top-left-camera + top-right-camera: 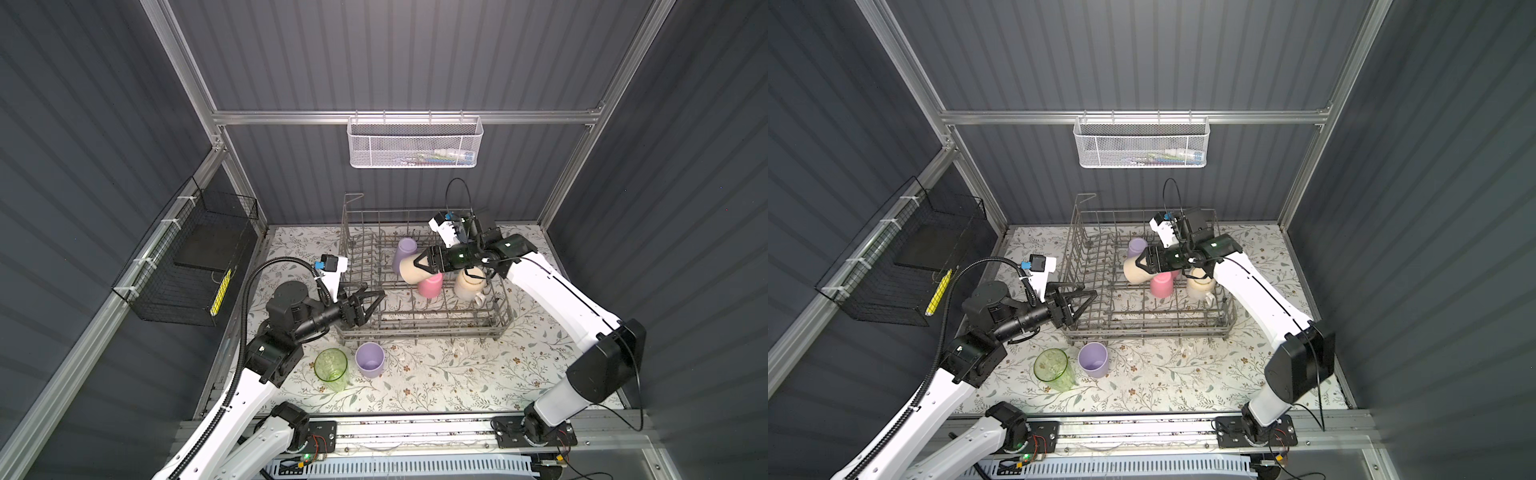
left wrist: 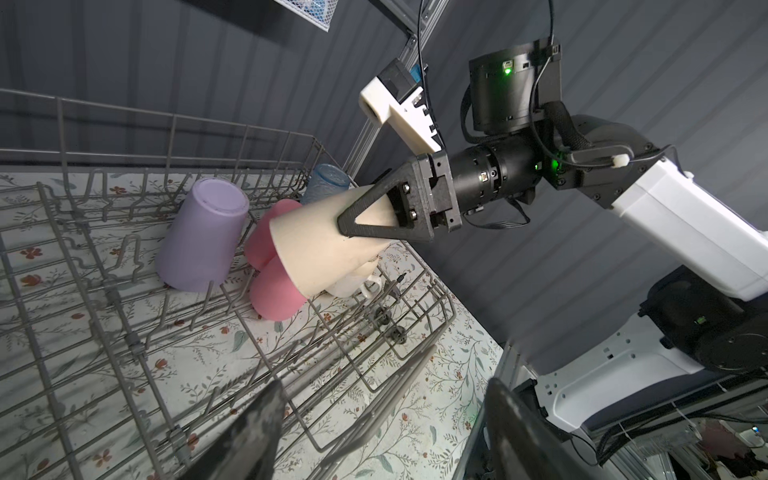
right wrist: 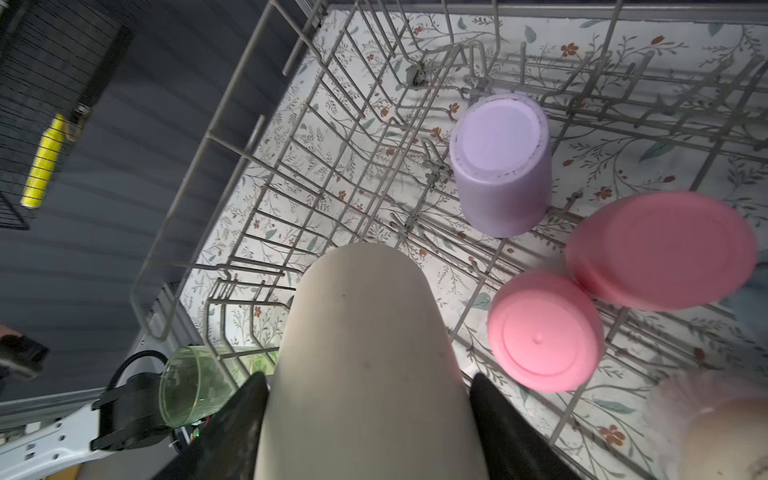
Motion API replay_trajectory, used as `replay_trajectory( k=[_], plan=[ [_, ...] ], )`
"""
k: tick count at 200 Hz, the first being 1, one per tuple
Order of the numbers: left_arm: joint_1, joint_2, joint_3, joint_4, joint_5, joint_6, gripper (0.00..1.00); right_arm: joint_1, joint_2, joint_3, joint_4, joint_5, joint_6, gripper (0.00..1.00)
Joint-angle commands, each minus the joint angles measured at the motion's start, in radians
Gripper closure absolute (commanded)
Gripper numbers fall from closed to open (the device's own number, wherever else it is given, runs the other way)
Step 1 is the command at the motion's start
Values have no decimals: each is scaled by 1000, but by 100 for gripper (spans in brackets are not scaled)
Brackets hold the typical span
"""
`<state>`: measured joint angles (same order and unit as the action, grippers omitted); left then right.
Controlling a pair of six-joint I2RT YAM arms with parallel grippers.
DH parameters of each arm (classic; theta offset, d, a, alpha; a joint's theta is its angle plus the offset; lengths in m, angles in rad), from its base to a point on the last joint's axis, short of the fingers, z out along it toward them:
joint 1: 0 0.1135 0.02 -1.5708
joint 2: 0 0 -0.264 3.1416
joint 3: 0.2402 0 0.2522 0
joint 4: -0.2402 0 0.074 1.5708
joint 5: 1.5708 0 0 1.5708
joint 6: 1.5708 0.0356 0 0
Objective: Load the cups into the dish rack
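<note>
Clasping cream cup (image 1: pixel 409 272), right end effector (image 1: pixel 422 266), blue cup (image 2: pixel 328 183) half-hidden behind; left end effector (image 1: pixel 375 290) wide, empty.

Grey wire dish rack (image 1: pixel 419 332) holds 1 lilac cup (image 1: pixel 405 249) and 2 pink cups (image 3: pixel 544 332), inverted. A cream cup (image 1: pixel 415 268) tilts above it. Green cup (image 1: pixel 331 368) and lilac tumbler (image 1: pixel 370 359) stand upright near the tabletop's (image 1: pixel 457 386) front-left corner.

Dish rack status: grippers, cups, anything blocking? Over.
Right gripper shut on cream cup, tilted over dish rack. Left gripper open, empty. Green cup, lilac cup on table, not loaded. Pink cup close beside held cup.
</note>
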<state>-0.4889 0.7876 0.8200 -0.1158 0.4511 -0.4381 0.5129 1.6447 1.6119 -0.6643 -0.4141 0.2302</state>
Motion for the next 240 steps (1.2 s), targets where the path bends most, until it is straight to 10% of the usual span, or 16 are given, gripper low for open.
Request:
replay_trajectory(
  k=[1,240],
  plan=[
    [6,-3,-1,-23,-30,38,24,35,52,70,-75,98,-64,73],
    [6,-25,-21,-53,-58,98,19,115,524,556,-240,256,-91,68]
  ],
)
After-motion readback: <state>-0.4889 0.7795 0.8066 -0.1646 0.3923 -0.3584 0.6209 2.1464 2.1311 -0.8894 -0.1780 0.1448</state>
